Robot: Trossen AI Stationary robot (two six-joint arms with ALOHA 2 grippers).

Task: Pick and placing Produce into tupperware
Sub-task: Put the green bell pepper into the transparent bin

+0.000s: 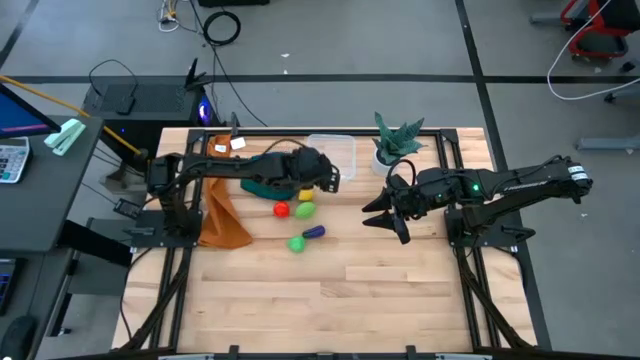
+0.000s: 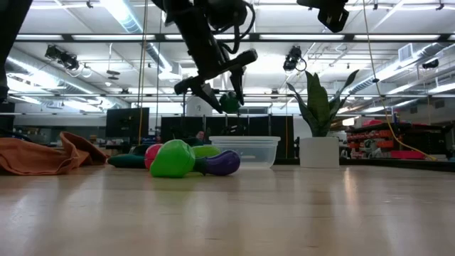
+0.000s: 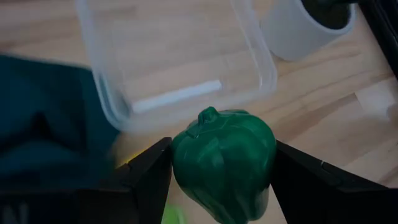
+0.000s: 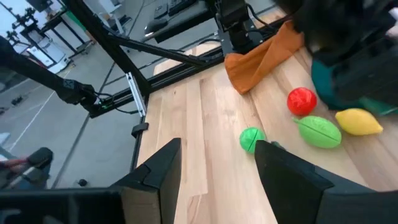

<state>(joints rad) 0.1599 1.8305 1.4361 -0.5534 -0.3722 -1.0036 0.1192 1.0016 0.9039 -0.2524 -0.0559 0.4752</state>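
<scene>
1. Leftmost, an orange cloth (image 1: 222, 221) lies crumpled at the table's (image 1: 330, 295) left edge, with a teal cloth (image 1: 262, 187) just right of it under the left arm.
2. The left gripper (image 3: 217, 174) hangs in the air just short of the tupperware (image 1: 335, 153), its jaws closed on the dark green pepper (image 3: 224, 163), which fills the gap between them.
3. Below that arm, near the table's middle, lie the other pieces: the red one (image 1: 282, 209), the yellow one (image 1: 305, 195) and a light green one (image 1: 305, 210) close together.
4. Slightly nearer sit a round green piece (image 1: 297, 243) and the purple one (image 1: 314, 232), side by side.
5. The tupperware sits at the far edge, clear, with nothing visible inside it.
6. Right of it stands a potted plant (image 1: 393, 143) in a white pot.
7. The right gripper (image 1: 392, 214) waits over the table's right half, well apart from the produce, jaws parted and holding nothing.
</scene>
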